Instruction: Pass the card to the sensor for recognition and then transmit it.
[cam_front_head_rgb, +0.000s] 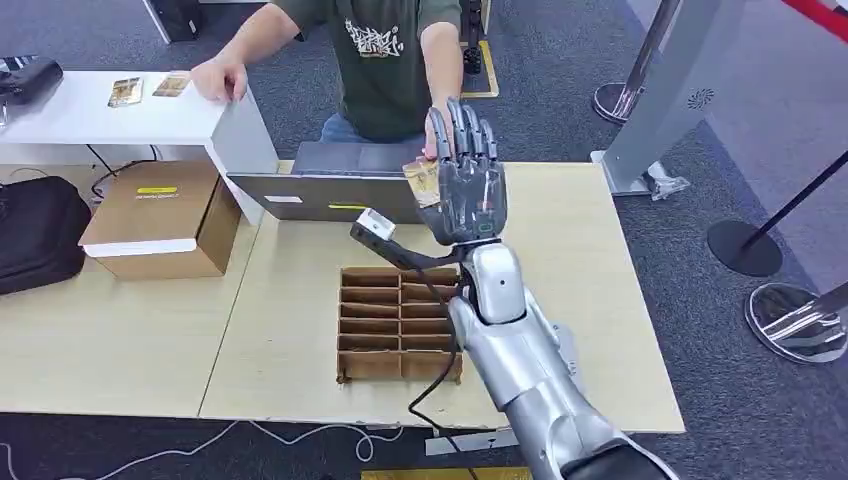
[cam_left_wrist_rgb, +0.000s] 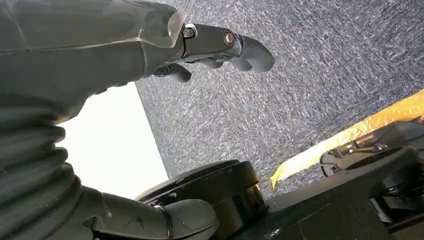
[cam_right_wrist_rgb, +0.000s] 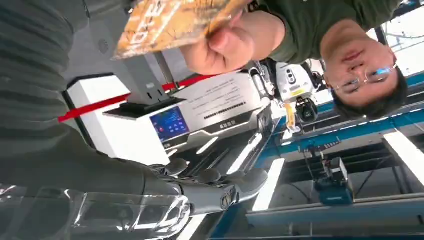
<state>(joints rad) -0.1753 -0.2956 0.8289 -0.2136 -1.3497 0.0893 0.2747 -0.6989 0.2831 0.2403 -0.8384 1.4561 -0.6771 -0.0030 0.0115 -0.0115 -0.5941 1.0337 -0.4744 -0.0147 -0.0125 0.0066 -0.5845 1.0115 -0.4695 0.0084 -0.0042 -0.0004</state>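
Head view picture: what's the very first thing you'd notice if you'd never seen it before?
The big silver right arm with its dark right hand, raised above the pale wooden table, fingers pointing up. It meets a person's hand over a small orange printed card. Below sits a brown cardboard divider tray.

This is an exhibition or test hall: grey carpet (cam_front_head_rgb: 560, 80), stanchion posts (cam_front_head_rgb: 745, 245), a plain wooden table (cam_front_head_rgb: 130, 340), an entry gate (cam_front_head_rgb: 680, 90).
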